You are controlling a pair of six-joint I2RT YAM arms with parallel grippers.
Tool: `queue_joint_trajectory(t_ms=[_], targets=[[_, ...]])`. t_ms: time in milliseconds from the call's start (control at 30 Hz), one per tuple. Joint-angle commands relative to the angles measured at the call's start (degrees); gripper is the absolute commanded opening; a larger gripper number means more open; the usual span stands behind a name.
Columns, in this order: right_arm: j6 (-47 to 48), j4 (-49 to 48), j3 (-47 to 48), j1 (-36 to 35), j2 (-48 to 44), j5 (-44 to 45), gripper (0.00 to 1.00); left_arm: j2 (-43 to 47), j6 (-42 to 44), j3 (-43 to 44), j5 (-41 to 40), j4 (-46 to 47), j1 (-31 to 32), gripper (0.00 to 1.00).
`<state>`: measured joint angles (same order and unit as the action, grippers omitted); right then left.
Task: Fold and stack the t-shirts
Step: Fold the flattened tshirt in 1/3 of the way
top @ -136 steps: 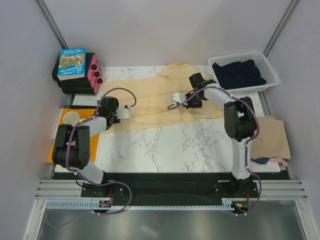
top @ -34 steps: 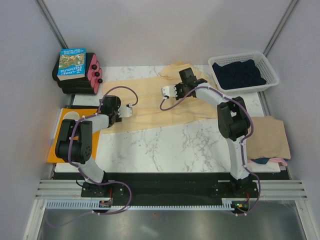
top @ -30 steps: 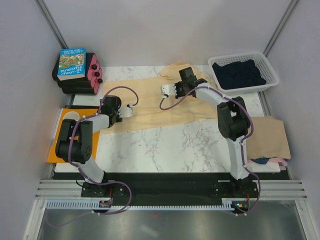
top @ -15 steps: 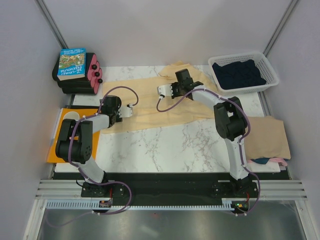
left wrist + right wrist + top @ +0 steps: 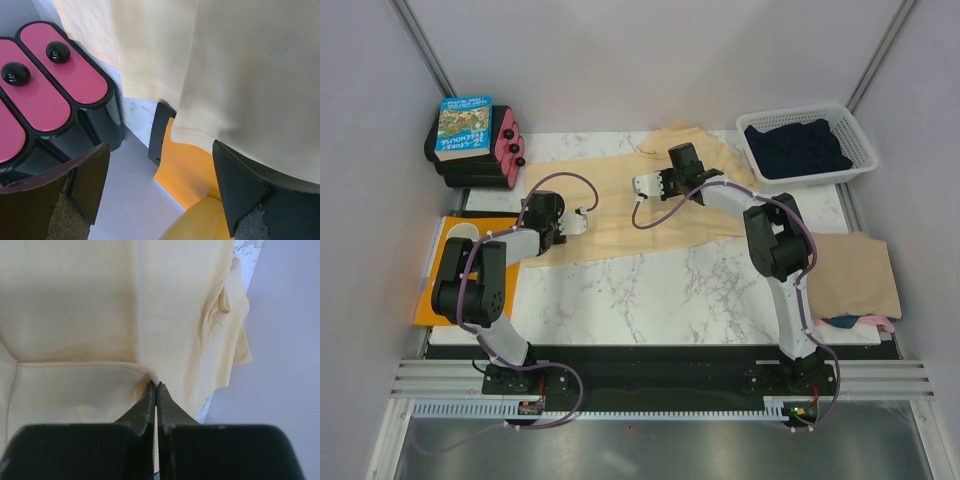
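On the far half of the table (image 5: 650,290) the pale yellow t-shirt (image 5: 620,228) lies spread. The right gripper (image 5: 154,386), pinched tight on a fold of it, has slid toward the far side and somewhat leftward since earlier. The left gripper (image 5: 160,150) stays spread apart at the shirt's left hem.

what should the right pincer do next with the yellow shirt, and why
Probably draw the cloth leftward over the pale yellow t-shirt to lay a fold: the right pincer is shut on a raised ridge of it, while the left pincer sits open at the left hem.
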<state>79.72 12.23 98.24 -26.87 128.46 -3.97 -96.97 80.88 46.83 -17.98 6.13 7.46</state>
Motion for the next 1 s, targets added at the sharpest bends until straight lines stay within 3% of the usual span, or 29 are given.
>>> queue_joint_trajectory(t_ms=[0,100,233,333,467,600,767,867,900,967], targets=[[0.61,-5.19,-1.03,-0.64,0.82,1.15,0.00,-0.77,-2.31,1.51,-0.39,1.78,0.36,0.90],[0.70,-8.00,-1.64,-0.99,1.44,2.73,0.13,-0.77,-2.40,1.51,-0.30,1.78,0.36,0.90],[-0.36,-17.37,-4.27,-1.43,1.79,5.01,0.56,-1.12,-2.31,1.60,-0.30,1.78,0.45,0.90],[-0.36,-28.61,-8.04,-1.95,1.88,8.00,0.61,-1.29,-2.57,1.69,-0.22,1.78,0.62,0.90],[-1.76,-32.98,-8.77,-2.22,2.05,10.20,0.63,-1.56,-2.57,1.95,-0.22,1.78,0.80,0.90],[-8.69,-25.87,-2.54,-2.13,1.88,12.31,0.59,-1.82,-2.66,2.48,-0.22,1.78,0.80,0.90],[-17.14,-17.34,-1.38,-0.99,-1.81,11.26,0.45,-1.82,-2.83,2.30,-0.22,1.78,0.97,0.90],[-19.24,-12.41,-2.17,-0.11,-4.18,10.12,0.20,-1.82,-2.75,2.21,-0.13,1.78,0.97,0.90],[-19.86,-9.71,-1.91,0.33,-4.62,9.60,0.00,-1.82,-2.66,2.30,-0.13,1.78,0.97,0.90],[-21.61,-1.88,-0.77,1.81,-4.80,7.76,0.00,-1.82,-2.48,2.57,0.05,1.87,0.97,0.90]])
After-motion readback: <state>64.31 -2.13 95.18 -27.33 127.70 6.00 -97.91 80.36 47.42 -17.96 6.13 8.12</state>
